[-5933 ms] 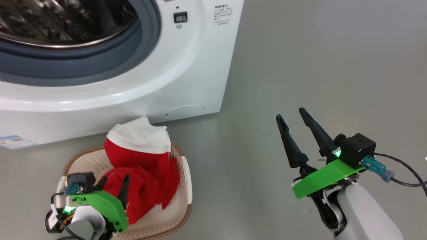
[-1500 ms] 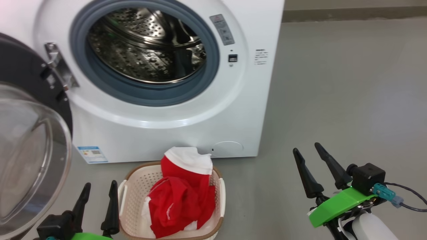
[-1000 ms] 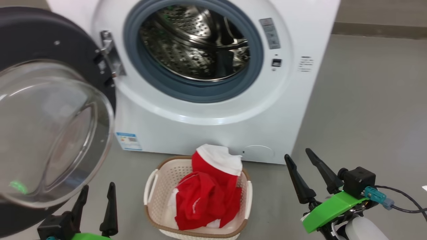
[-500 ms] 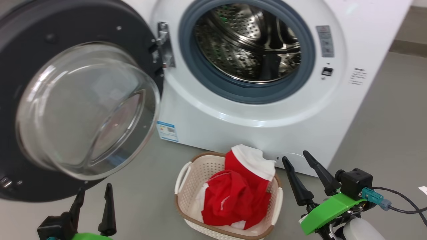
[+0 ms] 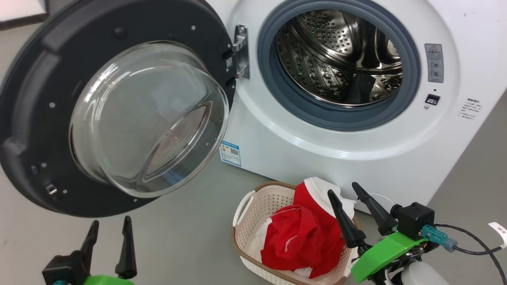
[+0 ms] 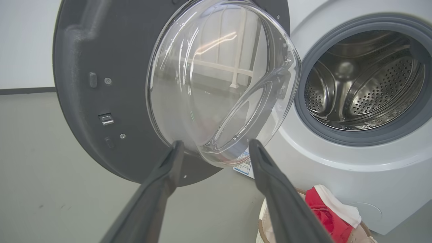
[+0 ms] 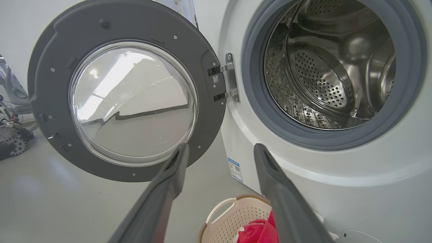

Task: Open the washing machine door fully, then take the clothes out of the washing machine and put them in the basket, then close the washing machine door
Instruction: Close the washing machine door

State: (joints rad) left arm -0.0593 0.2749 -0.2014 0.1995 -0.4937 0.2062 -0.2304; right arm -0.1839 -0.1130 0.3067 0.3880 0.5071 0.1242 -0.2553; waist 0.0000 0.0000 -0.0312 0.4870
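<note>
Standing on the grey floor (image 5: 190, 237), the washing machine (image 5: 317, 158) is seen with its steel drum (image 5: 340, 59) empty and the washing machine door (image 5: 35, 99) swung wide to the left on its hinge (image 5: 241, 51). The door is judged rigid and fairly heavy. Its bulging glass window (image 5: 146, 118) would be slippery, so the dark rim opposite the hinge is best pushed. The basket (image 5: 247, 221) is set just before the machine, with the soft, light clothes (image 5: 301, 241) heaped inside. The left end effector (image 5: 111, 220) and right end effector (image 5: 342, 188) are held spread, with nothing between their fingers.
</note>
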